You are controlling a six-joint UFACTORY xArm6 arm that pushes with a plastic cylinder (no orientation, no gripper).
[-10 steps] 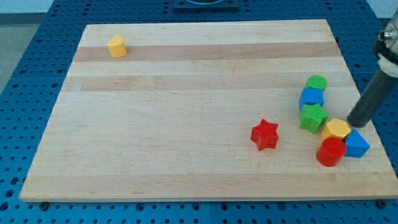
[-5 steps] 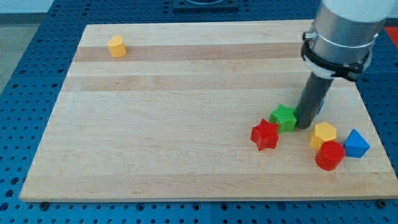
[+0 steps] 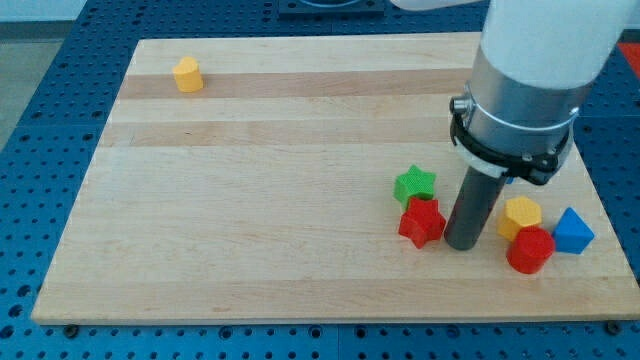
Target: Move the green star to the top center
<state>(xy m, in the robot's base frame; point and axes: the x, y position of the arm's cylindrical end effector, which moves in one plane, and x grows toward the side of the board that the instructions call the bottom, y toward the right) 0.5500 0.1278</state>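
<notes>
So far over at the view's left there's just a yellow block (image 3: 187, 74) sitting alone near the top corner of the wooden surface (image 3: 280, 200), nowhere near the action. Moving right, the green star (image 3: 414, 185) is low on the right half of the surface, touching the red star (image 3: 422, 222) right under it. My tip (image 3: 461, 243) is down on the surface just to the right of the red star, so the green star lies up and to the left of it. No gripper on this rig, just a rod, so nothing to open or close. Top center is up and left of the star, so I'd guess the tip needs to get below-right of it. Further right: yellow hexagon-ish block (image 3: 521, 214), red block (image 3: 530, 250), blue block (image 3: 573, 231).
</notes>
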